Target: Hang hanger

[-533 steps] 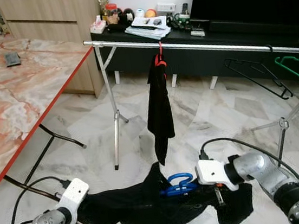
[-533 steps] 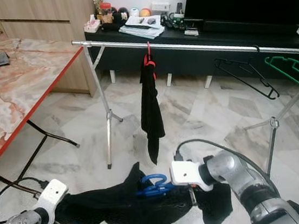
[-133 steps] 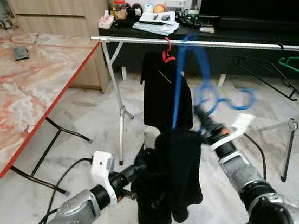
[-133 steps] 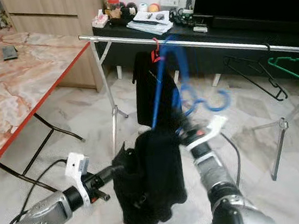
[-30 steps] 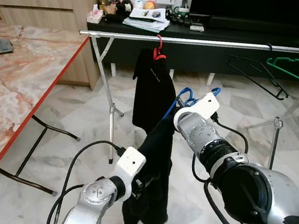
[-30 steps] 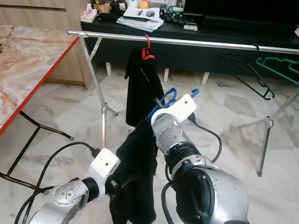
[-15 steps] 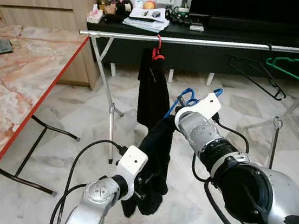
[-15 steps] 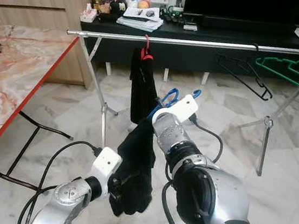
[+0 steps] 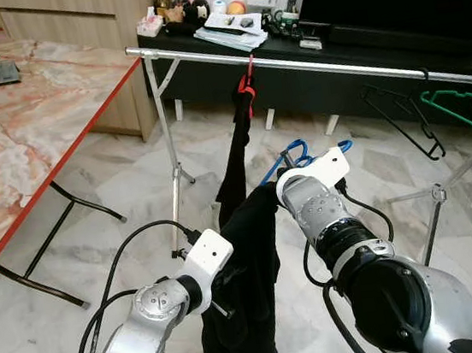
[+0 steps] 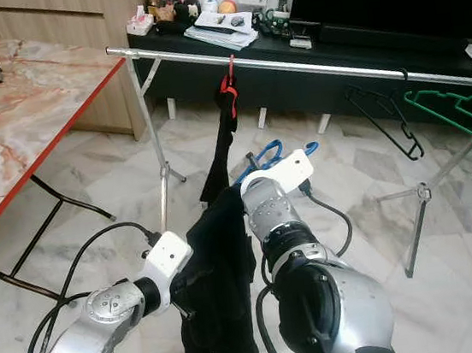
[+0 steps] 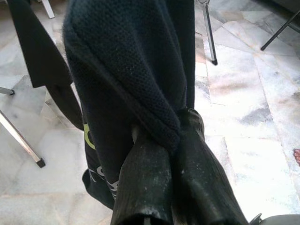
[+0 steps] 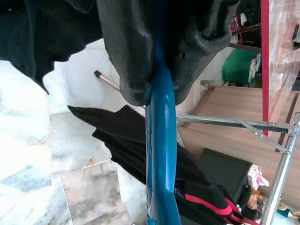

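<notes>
The right gripper (image 12: 157, 89) is clamped on the blue hanger (image 12: 161, 178), held below the silver rail (image 9: 335, 70) at about 6 o'clock from the red hanger (image 9: 247, 85). A black garment (image 9: 245, 287) drapes from it, and the left gripper (image 11: 176, 140) pinches a fold of that cloth at 7 o'clock

A pale marbled tile floor (image 9: 95, 220) carries a silver metal clothes rail (image 9: 308, 64) on splayed legs. From the rail hang a red hanger with a black garment (image 9: 236, 163), a black wire hanger (image 9: 401, 117) and a green plastic hanger (image 9: 465, 110). On the robot's left stands a red-edged, marble-patterned folding surface (image 9: 15, 135), a small dark flat object (image 9: 6, 73) lying on it. Behind the rail, a low black cabinet (image 9: 231, 65) holds papers and small clutter.
</notes>
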You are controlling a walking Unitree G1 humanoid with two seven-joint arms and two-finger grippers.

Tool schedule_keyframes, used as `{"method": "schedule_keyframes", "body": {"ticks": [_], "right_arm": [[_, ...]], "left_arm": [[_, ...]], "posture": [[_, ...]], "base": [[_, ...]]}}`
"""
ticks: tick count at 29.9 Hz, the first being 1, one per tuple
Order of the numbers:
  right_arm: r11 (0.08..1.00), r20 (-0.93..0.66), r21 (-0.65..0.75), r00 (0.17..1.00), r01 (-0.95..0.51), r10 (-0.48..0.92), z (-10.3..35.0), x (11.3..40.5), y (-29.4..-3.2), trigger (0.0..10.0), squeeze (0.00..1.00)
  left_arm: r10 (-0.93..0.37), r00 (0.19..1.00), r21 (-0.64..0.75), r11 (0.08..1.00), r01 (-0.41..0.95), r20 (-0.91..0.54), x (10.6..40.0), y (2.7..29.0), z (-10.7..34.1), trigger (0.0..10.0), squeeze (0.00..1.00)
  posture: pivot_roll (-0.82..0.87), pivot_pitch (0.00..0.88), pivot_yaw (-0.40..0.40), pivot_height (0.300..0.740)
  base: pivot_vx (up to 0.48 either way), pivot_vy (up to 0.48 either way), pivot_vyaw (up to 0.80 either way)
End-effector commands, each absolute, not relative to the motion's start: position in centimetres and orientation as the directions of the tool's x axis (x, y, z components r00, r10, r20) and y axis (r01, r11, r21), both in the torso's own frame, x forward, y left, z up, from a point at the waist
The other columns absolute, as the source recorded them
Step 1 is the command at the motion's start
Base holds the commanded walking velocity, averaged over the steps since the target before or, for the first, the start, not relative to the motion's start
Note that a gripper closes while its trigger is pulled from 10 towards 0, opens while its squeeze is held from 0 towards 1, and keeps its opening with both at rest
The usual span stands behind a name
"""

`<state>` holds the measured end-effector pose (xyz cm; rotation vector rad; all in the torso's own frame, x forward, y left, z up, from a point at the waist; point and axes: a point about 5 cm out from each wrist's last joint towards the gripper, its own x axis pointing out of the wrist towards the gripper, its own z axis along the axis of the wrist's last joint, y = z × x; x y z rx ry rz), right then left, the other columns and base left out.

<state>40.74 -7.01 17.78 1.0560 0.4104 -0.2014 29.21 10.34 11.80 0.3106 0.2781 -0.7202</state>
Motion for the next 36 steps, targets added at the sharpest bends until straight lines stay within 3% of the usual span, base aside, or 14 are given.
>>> {"method": "schedule_keyframes", "body": {"ticks": [1, 8, 11, 13, 18, 22, 24, 25, 29, 32, 34, 36], "right_arm": [[0.466, -0.371, 0.821, 0.929, 0.33, -0.004, 19.6, 41.4, -8.0, 10.0, 0.0], [0.5, -0.38, 0.795, 0.924, 0.344, -0.032, 18.9, 41.3, -8.8, 10.0, 0.0], [0.566, -0.383, 0.748, 0.922, 0.347, -0.058, 17.9, 41.1, -9.9, 10.0, 0.0], [0.635, -0.406, 0.67, 0.906, 0.385, -0.121, 16.2, 40.7, -11.9, 10.0, 0.0], [0.661, -0.436, 0.61, 0.882, 0.437, -0.181, 14.4, 40.1, -14.3, 10.0, 0.0], [0.749, -0.424, 0.49, 0.873, 0.446, -0.242, 12.9, 39.4, -17.1, 10.0, 0.0], [0.813, -0.419, 0.37, 0.862, 0.449, -0.285, 11.9, 38.8, -18.3, 10.0, 0.0], [0.849, -0.426, 0.256, 0.842, 0.462, -0.33, 10.7, 38.0, -19.6, 10.0, 0.0], [0.854, -0.459, 0.191, 0.813, 0.485, -0.358, 8.9, 36.8, -20.7, 10.0, 0.0], [0.882, -0.486, 0.189, 0.822, 0.431, -0.297, 7.3, 35.9, -20.4, 10.0, 0.0], [0.936, -0.526, 0.128, 0.822, 0.329, -0.217, 5.0, 34.6, -19.6, 10.0, 0.0], [0.947, -0.553, 0.125, 0.814, 0.296, -0.181, 3.9, 33.9, -19.2, 10.0, 0.0]], "left_arm": [[-0.607, 0.71, 0.185, 0.699, 0.691, -0.357, 29.2, 9.9, 11.7, 0.0, 0.0], [-0.614, 0.717, 0.164, 0.711, 0.684, -0.33, 29.3, 10.0, 12.0, 0.0, 0.0], [-0.625, 0.716, 0.149, 0.713, 0.686, -0.311, 29.2, 10.1, 12.3, 0.0, 0.0], [-0.633, 0.716, 0.126, 0.717, 0.686, -0.295, 29.0, 10.2, 12.5, 0.0, 0.0], [-0.644, 0.704, 0.12, 0.706, 0.698, -0.3, 28.6, 10.4, 12.4, 0.0, 0.0], [-0.67, 0.683, 0.087, 0.693, 0.716, -0.29, 28.1, 10.6, 12.4, 0.0, 0.0], [-0.692, 0.668, 0.07, 0.678, 0.732, -0.274, 27.8, 10.8, 12.7, 0.0, 0.0], [-0.745, 0.62, 0.065, 0.625, 0.778, -0.245, 27.1, 10.8, 13.3, 0.0, 0.0], [-0.774, 0.591, 0.047, 0.598, 0.801, -0.226, 26.6, 11.3, 14.0, 0.0, 0.0], [-0.737, 0.625, 0.062, 0.633, 0.772, -0.257, 26.8, 12.7, 13.5, 0.0, 0.0], [-0.613, 0.733, 0.088, 0.746, 0.66, -0.295, 27.8, 15.0, 12.3, 0.0, 0.0], [-0.543, 0.779, 0.108, 0.795, 0.597, -0.313, 28.2, 16.1, 11.6, 0.0, 0.0]], "posture": [[0.16, 0.093, -0.179, 0.74], [0.16, 0.093, -0.179, 0.74], [0.17, 0.091, -0.181, 0.74], [0.17, 0.092, -0.182, 0.74], [0.17, 0.091, -0.181, 0.74], [0.16, 0.089, -0.177, 0.74], [0.16, 0.088, -0.177, 0.74], [0.17, 0.089, -0.178, 0.74], [0.17, 0.091, -0.177, 0.74], [0.17, 0.092, -0.171, 0.74], [0.18, 0.094, -0.167, 0.74], [0.18, 0.099, -0.165, 0.74]], "base": [[0.0, 0.0, 0.0], [0.0, 0.0, 0.0], [0.0, 0.0, 0.0], [0.0, 0.0, 0.0], [0.0, 0.0, 0.0], [0.0, 0.0, 0.0], [0.0, 0.0, 0.0], [0.0, 0.0, 0.0], [0.0, 0.0, 0.0], [0.0, 0.0, 0.0], [0.0, 0.0, 0.0], [0.0, 0.0, 0.0]]}}
